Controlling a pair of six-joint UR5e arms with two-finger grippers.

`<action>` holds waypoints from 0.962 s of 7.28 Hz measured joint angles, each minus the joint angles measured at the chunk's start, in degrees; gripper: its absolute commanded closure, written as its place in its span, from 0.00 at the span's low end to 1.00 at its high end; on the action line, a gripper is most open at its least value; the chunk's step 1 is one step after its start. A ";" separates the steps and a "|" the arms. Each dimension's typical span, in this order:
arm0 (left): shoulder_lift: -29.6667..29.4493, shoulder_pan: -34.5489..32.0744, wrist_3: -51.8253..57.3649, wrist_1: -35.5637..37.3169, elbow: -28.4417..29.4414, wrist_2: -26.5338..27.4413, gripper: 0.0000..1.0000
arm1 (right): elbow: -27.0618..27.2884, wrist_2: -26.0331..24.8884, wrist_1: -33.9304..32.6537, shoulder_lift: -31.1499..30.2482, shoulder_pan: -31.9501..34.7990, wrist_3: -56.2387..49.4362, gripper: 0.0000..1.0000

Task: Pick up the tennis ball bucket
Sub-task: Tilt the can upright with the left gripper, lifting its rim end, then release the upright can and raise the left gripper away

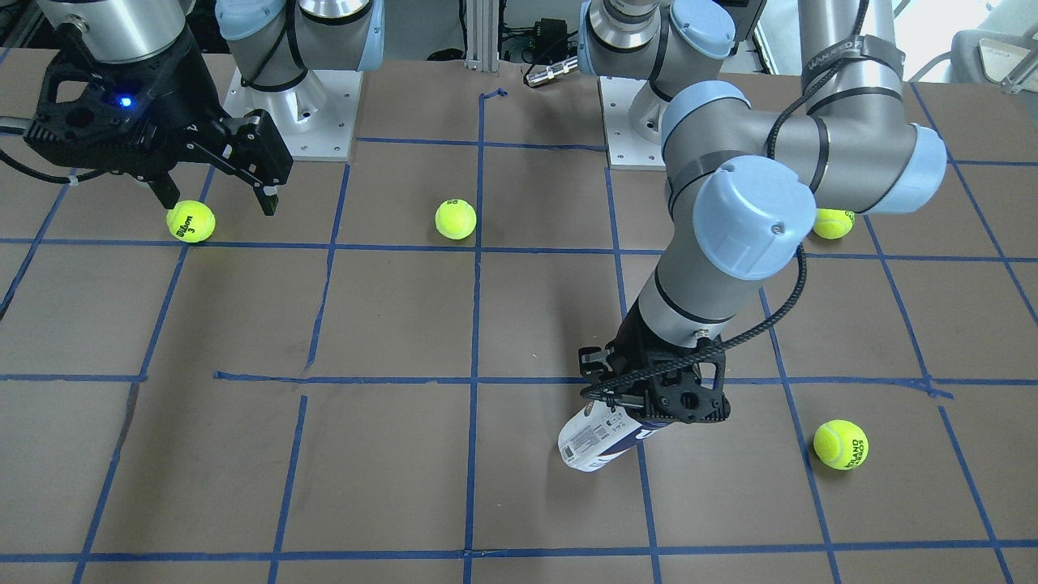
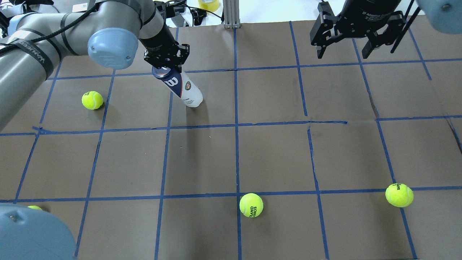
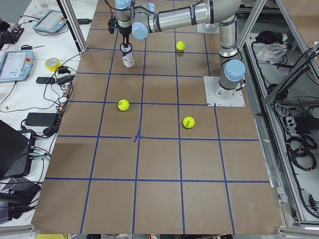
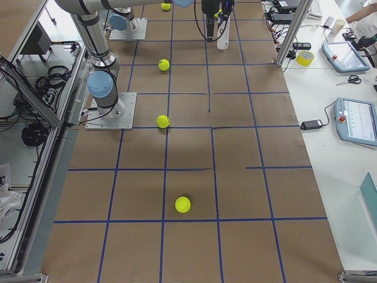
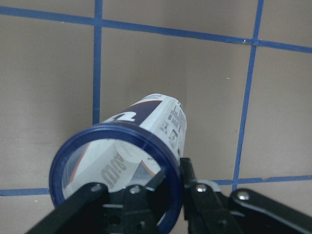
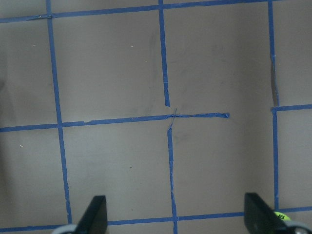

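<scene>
The tennis ball bucket (image 2: 184, 87), a slim white tube with a navy band and a white "B", hangs from my left gripper (image 2: 166, 66) just left of the middle of the table. In the left wrist view the gripper (image 5: 173, 178) pinches the wall of the tube's open navy rim (image 5: 63, 161), one finger inside and one outside. The tube (image 1: 596, 438) points down toward the table; I cannot tell whether its base touches the brown paper. My right gripper (image 2: 343, 54) is open and empty, high at the far right; it also shows in the right wrist view (image 6: 178, 217).
Several yellow-green tennis balls lie on the taped brown table: one (image 2: 92, 100) left of the tube, one (image 2: 251, 205) near the middle front, one (image 2: 399, 195) at the front right, one (image 2: 34, 207) partly hidden by my left arm's base.
</scene>
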 measured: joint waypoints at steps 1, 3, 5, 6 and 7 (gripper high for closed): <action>-0.02 -1.15 0.10 -0.04 0.07 1.63 1.00 | 0.00 0.10 -0.02 -0.04 -0.14 0.00 0.00; -0.19 -2.29 -0.40 -0.04 0.09 2.57 0.22 | 0.00 0.24 0.01 -0.08 -0.39 0.00 0.00; -0.27 -2.80 -1.63 -0.09 0.01 2.34 0.00 | 0.00 0.22 0.07 -0.09 -0.47 0.00 0.00; 0.02 -2.93 -1.85 -0.37 0.02 2.11 0.00 | 0.00 0.20 0.09 -0.09 -0.49 0.00 0.00; 0.62 -2.96 -1.90 -0.71 0.18 1.83 0.00 | 0.00 0.19 0.10 -0.09 -0.49 0.00 0.00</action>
